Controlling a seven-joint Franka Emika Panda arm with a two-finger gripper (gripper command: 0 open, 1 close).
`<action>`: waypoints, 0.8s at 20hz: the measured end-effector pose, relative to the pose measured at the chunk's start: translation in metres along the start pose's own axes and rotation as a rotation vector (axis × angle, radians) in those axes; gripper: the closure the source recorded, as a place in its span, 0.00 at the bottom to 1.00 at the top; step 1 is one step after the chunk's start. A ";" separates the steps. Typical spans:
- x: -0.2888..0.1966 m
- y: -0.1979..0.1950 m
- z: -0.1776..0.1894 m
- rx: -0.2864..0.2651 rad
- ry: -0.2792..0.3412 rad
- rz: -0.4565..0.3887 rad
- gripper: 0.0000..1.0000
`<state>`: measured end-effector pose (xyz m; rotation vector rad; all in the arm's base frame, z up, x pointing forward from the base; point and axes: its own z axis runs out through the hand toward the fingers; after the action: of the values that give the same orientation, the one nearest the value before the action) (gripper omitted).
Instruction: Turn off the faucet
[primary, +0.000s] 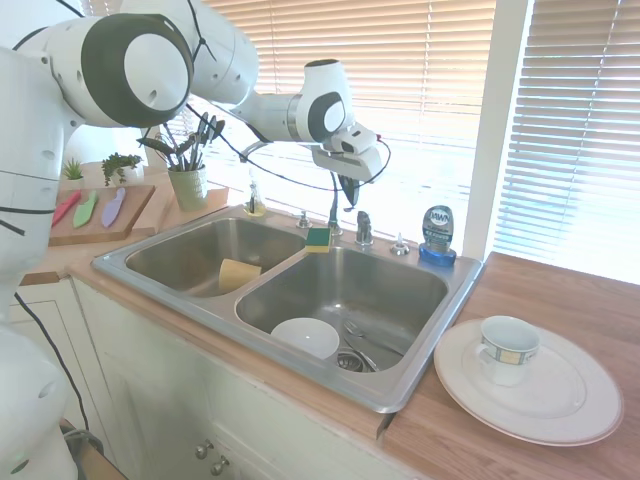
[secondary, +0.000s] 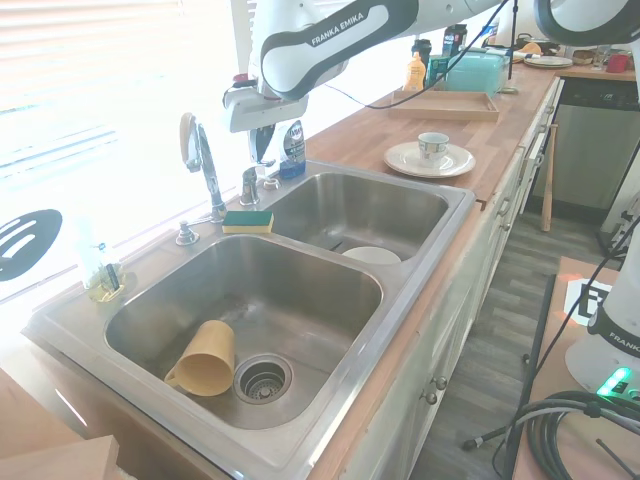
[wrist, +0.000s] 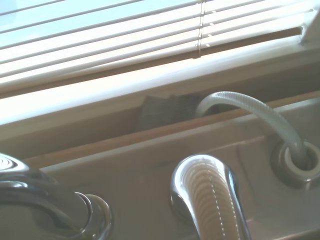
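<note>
The faucet (secondary: 203, 165) is standing at the back rim of the steel sink (primary: 420, 370), its short lever handle (primary: 364, 226) just beside the spout's base. The tool (primary: 350, 190) is hanging above that handle, apart from it; I cannot tell whether its fingers are parted. A green-and-yellow sponge (secondary: 247, 221) is lying near the spout.
</note>
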<state>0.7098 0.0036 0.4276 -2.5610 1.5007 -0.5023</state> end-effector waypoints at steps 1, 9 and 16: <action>0.000 0.000 -0.001 -0.001 -0.001 0.000 1.00; -0.004 0.006 -0.013 -0.038 -0.024 0.002 1.00; -0.025 0.036 -0.053 -0.116 -0.080 -0.003 1.00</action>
<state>0.6503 0.0099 0.4618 -2.6356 1.5413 -0.3173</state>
